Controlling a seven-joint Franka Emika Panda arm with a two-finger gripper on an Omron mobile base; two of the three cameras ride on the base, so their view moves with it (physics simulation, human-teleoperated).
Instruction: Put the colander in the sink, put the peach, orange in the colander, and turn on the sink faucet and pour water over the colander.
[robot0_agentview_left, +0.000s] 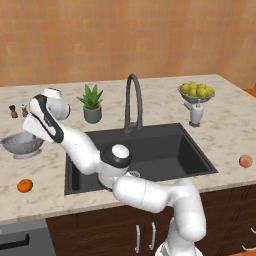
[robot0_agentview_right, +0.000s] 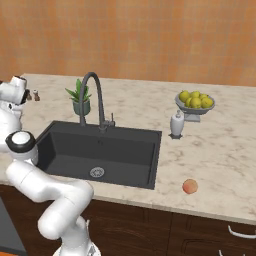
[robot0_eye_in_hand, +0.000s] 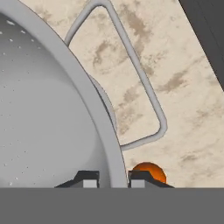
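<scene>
Perforated metal colander (robot0_eye_in_hand: 48, 113); marbled countertop (robot0_eye_in_hand: 183, 113)

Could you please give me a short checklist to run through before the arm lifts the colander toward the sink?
1. End effector shut on the colander rim, one finger on each side: ok.
2. Colander bowl empty: ok.
3. Sink basin free of objects: ok.
4. Orange and peach on the counter, outside the colander: ok.
5. Faucet water off: ok.
6. Grip firm enough to lift: cannot tell.
</scene>
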